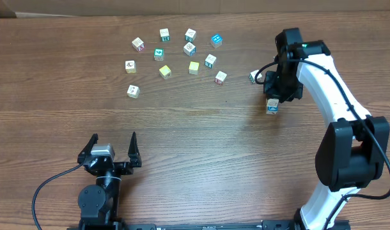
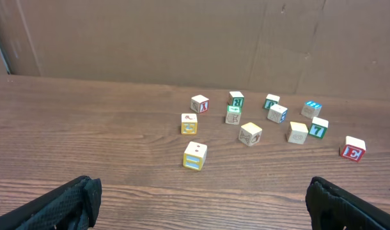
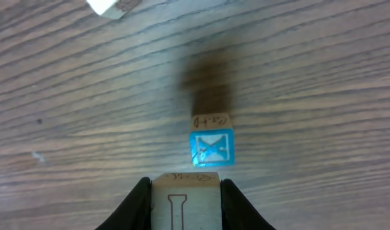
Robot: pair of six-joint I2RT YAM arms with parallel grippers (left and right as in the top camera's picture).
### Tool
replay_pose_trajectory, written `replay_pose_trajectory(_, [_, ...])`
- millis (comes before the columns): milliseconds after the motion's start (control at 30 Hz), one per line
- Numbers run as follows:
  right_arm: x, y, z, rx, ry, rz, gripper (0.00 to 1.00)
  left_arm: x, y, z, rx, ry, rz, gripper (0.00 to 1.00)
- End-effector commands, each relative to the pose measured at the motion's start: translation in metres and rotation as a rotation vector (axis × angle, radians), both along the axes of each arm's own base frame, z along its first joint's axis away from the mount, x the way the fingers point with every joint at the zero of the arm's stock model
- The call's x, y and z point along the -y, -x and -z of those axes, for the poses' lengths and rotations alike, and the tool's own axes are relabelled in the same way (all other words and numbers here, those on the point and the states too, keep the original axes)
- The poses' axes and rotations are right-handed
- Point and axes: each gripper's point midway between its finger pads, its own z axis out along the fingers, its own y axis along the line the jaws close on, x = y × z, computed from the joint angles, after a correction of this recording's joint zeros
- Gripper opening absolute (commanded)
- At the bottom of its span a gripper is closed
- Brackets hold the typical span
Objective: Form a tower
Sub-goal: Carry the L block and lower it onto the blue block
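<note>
My right gripper (image 3: pixel 185 188) is shut on a pale wooden cube (image 3: pixel 185 201) with a red outlined mark on its face. Just beyond and below it stands the tower (image 3: pixel 211 148), topped by a blue X face; I cannot tell how many cubes it holds. In the overhead view the tower (image 1: pixel 272 106) sits right of centre, with the right gripper (image 1: pixel 280 89) just behind and above it. The left gripper (image 1: pixel 113 153) rests open near the front edge, nothing between its fingers (image 2: pixel 73 203).
Several loose picture cubes (image 1: pixel 190 49) lie scattered at the back centre, also seen in the left wrist view (image 2: pixel 195 155). One more cube (image 1: pixel 254 76) lies close left of the right gripper and shows at the top left of the right wrist view (image 3: pixel 112 5).
</note>
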Motion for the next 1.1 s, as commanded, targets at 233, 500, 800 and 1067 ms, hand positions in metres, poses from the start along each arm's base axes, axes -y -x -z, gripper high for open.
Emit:
replay_pose_trajectory(233, [0.011, -0.002, 0.013, 0.016, 0.052, 0.016, 0.25, 0.001, 0.0, -0.001, 0.008, -0.028, 0.008, 1.0])
replay_pose_trajectory(500, [0.011, -0.002, 0.027, 0.028, 0.051, 0.016, 0.25, 0.001, 0.0, -0.001, 0.008, -0.028, 0.007, 1.0])
replay_pose_trajectory(800, [0.019, -0.002, 0.027, 0.03, 0.098, 0.02, 0.26, 0.001, 0.0, -0.001, 0.008, -0.028, 0.007, 1.0])
replay_pose_trajectory(1067, [0.019, -0.001, 0.027, 0.028, 0.099, 0.021, 0.27, 0.001, 0.0, -0.001, 0.008, -0.028, 0.008, 1.0])
